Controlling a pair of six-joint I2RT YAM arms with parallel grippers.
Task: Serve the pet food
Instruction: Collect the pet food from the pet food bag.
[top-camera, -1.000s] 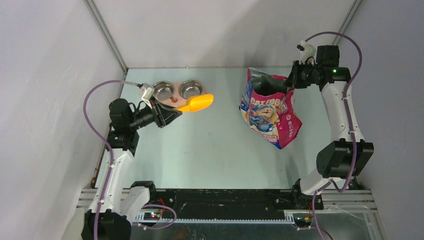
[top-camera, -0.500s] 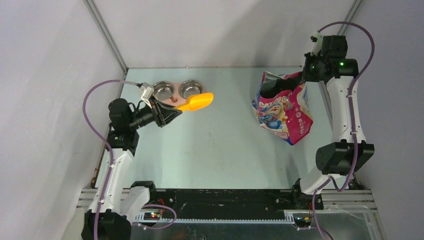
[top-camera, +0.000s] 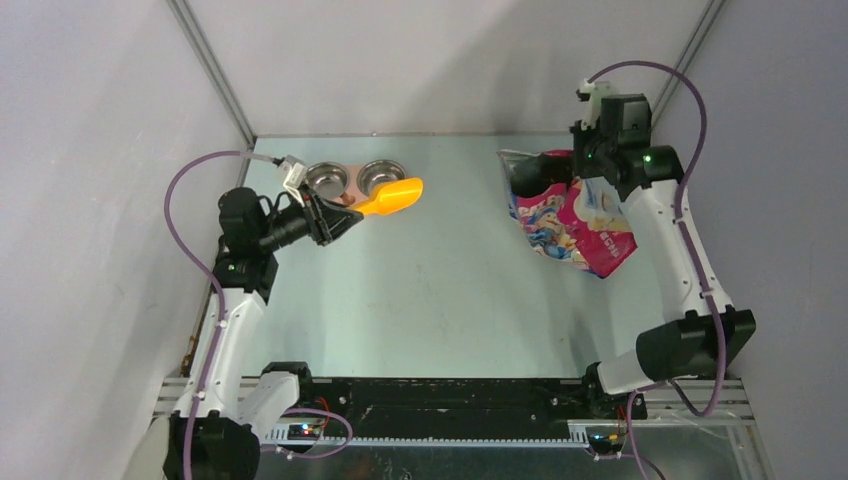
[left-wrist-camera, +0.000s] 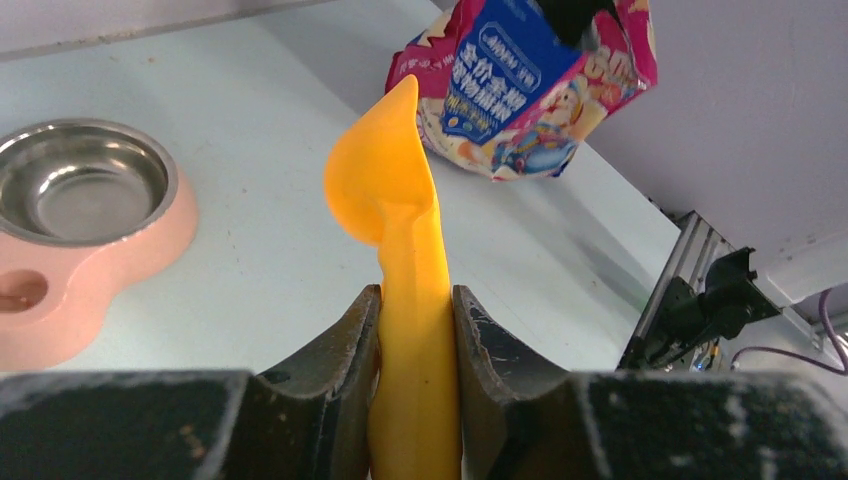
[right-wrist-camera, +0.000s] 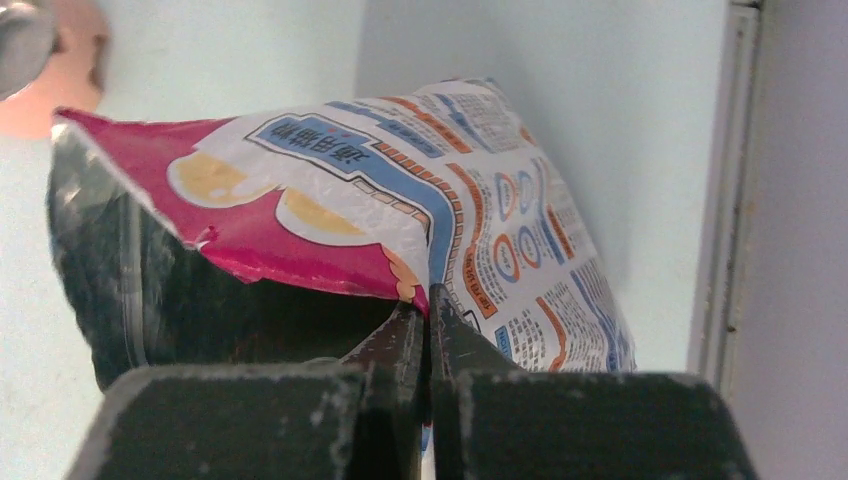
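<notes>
Foil-lined, floppy, probably slippery: we pinch the open rim of the pet food bag (top-camera: 575, 225) with our right gripper (right-wrist-camera: 428, 312) at the table's (top-camera: 450, 300) right edge, left gripper (left-wrist-camera: 415, 312) clamping the scoop (left-wrist-camera: 380, 180).

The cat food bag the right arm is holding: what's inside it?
The cat food bag gapes open, showing only dark shiny lining. No kibble shows; the depths are in shadow. The right gripper pinches its rim.

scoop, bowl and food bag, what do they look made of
Scoop: likely plastic, smooth, uniform orange with a soft sheen. Bowl: metal, probably steel, shiny with reflections, set in a matte pink, plastic-looking feeder. Bag: thin glossy printed film, crinkled, dark silvery lining inside.
</notes>
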